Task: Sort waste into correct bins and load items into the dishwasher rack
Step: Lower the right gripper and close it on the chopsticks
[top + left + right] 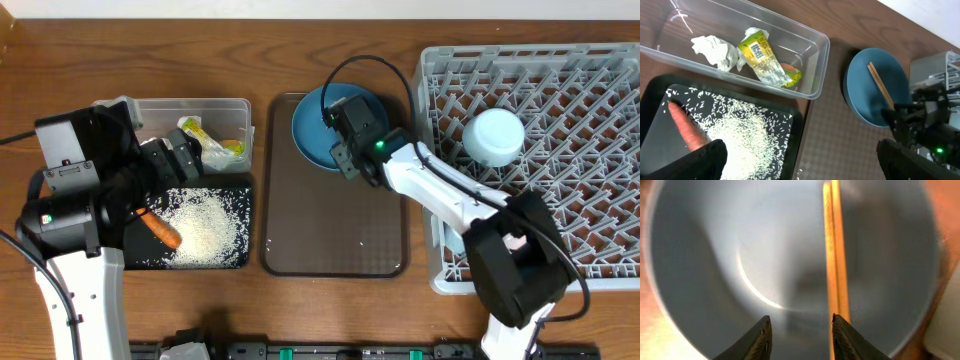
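Note:
The large blue plate (308, 132) rests at the far end of the brown serving tray, with two wooden chopsticks (835, 245) lying on it. My right gripper (801, 330) hovers low over the plate (740, 240), open, with nothing between its fingers. Its right fingertip (840, 330) sits at the chopsticks. The carrot (685, 127) and rice (740, 145) lie in the black tray (795, 130). Crumpled paper (715, 50) and the wrapper (762, 60) are in the clear tub (817, 65). My left gripper (802, 160) is wide open and empty above the black tray's far edge.
The grey dishwasher rack (560, 200) fills the right side, with a pale blue cup (493, 136) upside down in it. The brown serving tray (330, 220) lies between the bins and the rack.

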